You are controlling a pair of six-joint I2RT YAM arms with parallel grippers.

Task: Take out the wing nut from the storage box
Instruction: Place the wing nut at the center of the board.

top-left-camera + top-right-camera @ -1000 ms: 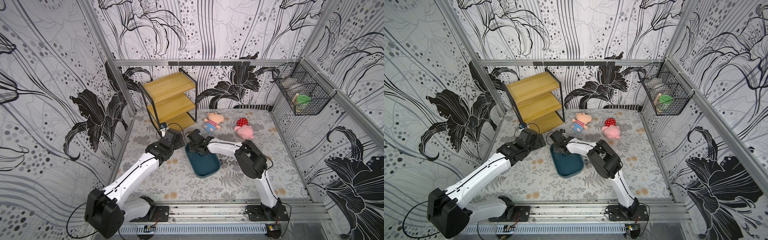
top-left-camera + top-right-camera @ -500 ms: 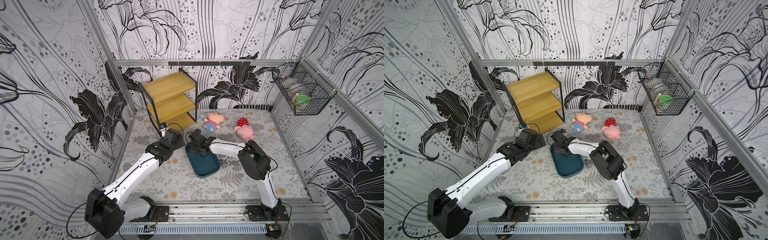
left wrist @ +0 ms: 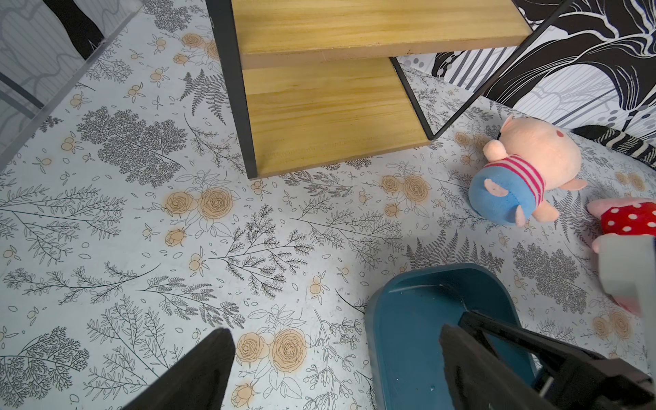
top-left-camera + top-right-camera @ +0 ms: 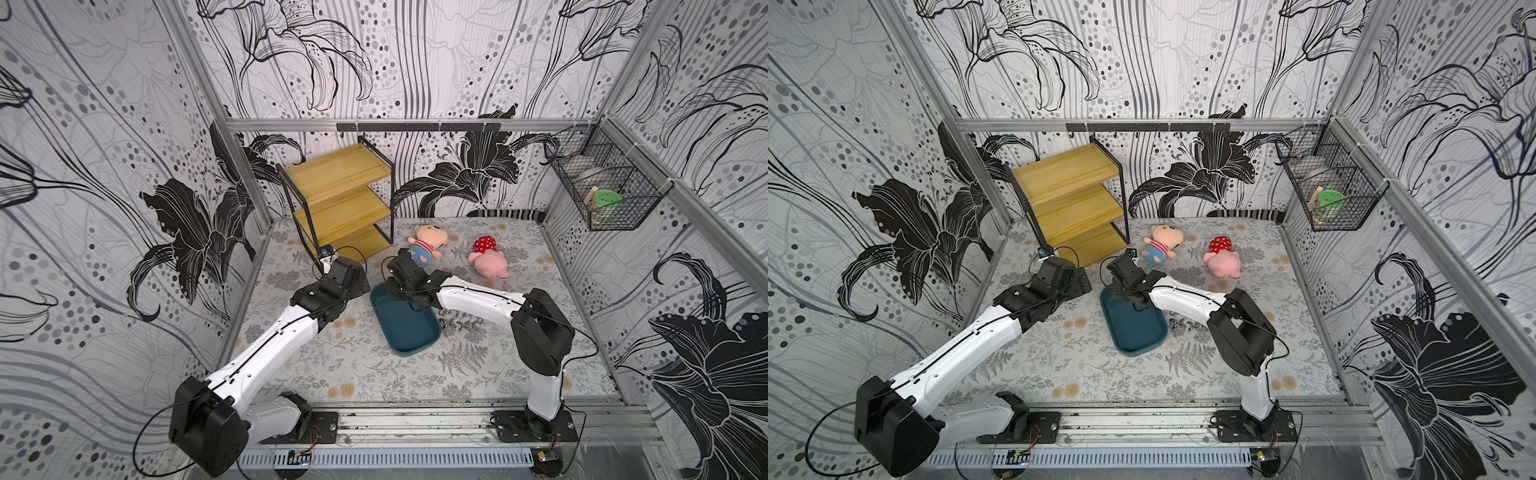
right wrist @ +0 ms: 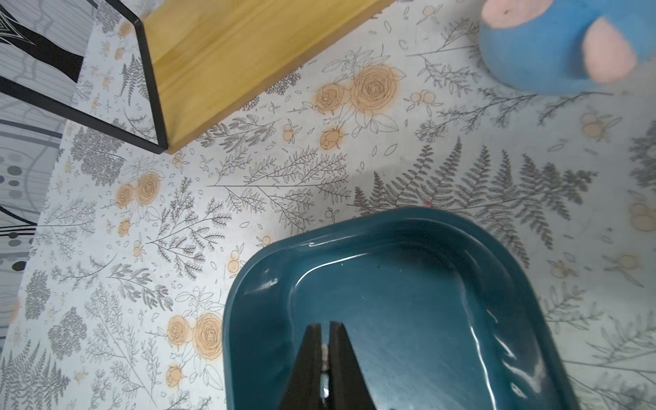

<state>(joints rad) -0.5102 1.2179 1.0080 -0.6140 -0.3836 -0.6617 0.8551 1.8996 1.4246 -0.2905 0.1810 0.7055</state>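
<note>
Between the right fingers: a small silvery piece, which I take to be the wing nut (image 5: 324, 355), sits in the narrow slit. It is too small to make out its wings.
Right gripper (image 5: 324, 326): clamped together on that piece, with its tips over the far end of the box (image 5: 248, 284). I cannot tell whether they touch its floor.
Box floor: bare wherever it shows in both top views. The box rests on the flowered mat (image 5: 248, 177).
Step in hand: lifting the nut out, by my reading.
Doing it well: keep the squeeze firm and rise straight until the tips clear the raised rim, then carry sideways. The hold is thin, and a knock on the rim could flick the nut loose.
Beside the box: a few small metal pieces (image 4: 457, 325) lie on the mat, a likely spot to set this one.
Left gripper (image 3: 333, 335): fingers wide apart, holding nothing, just beside the box's far corner. It is best kept out of the path.
Further out: wooden shelf (image 4: 345, 199), striped soft toy (image 4: 424, 246) and pink soft toy (image 4: 486, 259), all well clear.
</note>
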